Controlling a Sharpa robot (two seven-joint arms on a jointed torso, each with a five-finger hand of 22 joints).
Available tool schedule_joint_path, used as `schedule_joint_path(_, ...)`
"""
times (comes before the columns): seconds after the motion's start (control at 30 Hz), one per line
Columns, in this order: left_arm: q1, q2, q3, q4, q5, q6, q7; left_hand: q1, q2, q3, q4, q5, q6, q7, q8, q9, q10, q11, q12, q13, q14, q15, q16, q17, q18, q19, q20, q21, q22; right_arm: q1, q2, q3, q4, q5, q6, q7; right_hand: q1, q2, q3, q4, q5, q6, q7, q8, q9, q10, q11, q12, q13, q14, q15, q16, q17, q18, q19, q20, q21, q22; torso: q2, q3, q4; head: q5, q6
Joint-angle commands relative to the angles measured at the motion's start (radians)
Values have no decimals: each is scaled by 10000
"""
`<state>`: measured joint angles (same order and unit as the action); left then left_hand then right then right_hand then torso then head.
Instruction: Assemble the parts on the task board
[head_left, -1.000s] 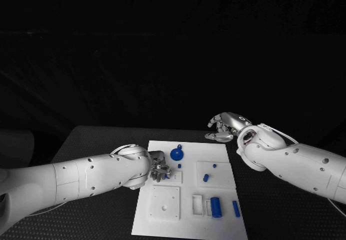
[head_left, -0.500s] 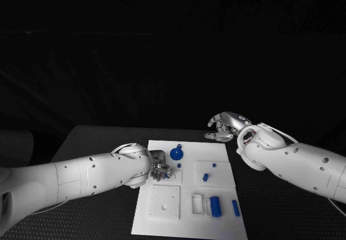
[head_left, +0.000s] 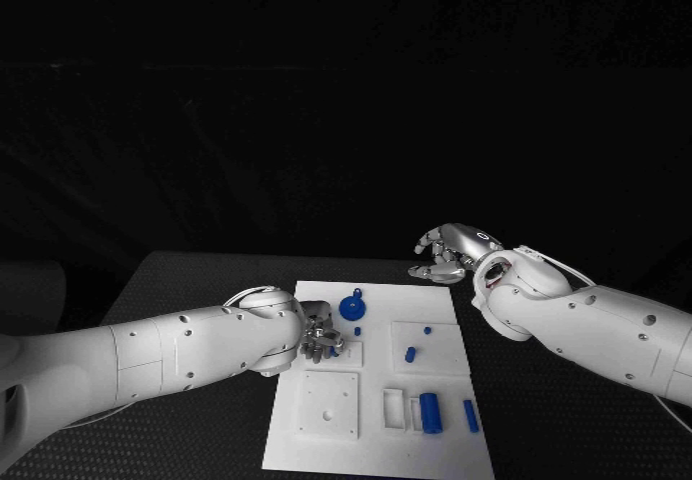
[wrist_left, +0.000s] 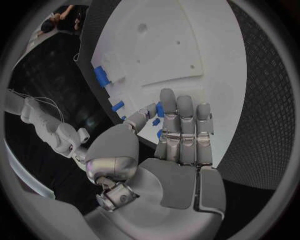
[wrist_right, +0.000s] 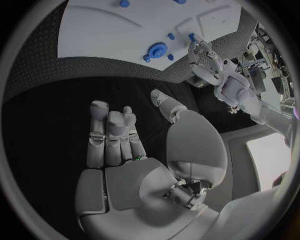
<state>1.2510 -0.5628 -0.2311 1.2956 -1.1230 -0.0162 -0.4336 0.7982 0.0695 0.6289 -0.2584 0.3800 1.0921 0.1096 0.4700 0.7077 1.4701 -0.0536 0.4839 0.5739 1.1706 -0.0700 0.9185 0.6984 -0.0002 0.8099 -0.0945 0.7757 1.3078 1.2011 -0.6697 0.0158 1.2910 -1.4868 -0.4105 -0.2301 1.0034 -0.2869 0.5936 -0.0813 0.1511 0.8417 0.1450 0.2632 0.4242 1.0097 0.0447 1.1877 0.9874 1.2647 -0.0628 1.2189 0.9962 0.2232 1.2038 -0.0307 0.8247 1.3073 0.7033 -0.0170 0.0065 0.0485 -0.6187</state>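
Left hand (head_left: 323, 340) fingers a small blue part (wrist_left: 157, 109) mid-board, grasp uncertain; right hand (head_left: 450, 252) empty, unclenched; loose parts (head_left: 430, 411) near task board (head_left: 378, 455) front edge: early stage.

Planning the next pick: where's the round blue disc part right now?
Head view: the round blue disc lies on the task board, far end, just beyond the left hand.

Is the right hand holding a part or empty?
Empty. The right hand hangs over bare black table beyond the task board; the right wrist view shows its fingers apart with nothing between them.
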Motion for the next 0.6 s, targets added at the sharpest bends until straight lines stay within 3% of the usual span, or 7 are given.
schedule_joint_path(0.03, -91, 117, -48, 60, 60, 333, 136, -77, 17, -7, 27, -27, 1141, -1083, 23, 18, -177, -237, 71, 18, 36, -28, 50, -11, 58, 54, -750, 33, 155, -4, -2, 5, 19, -34, 109, 16, 127, -8, 5, 51, -50, -93, 137, 45, -7, -35, -3, 40, -14, 7, -36, -26, -12, 386, 1, -53, -62, 169, 1, -1, 9, -9, 4)
schedule_joint_path(0.6, -91, 138, -48, 13, 59, 417, 139, -249, -115, -92, 235, -209, 1222, -1134, 91, 111, -161, -275, 258, 153, 77, -64, 207, -11, 80, 99, -783, 105, 162, -4, 4, 5, 12, -34, 133, 22, 130, -11, -1, 63, -53, -94, 138, 45, -8, -36, -2, 47, -24, 9, -35, -28, -13, 386, 3, -51, -65, 170, 3, -10, 8, -35, -10)
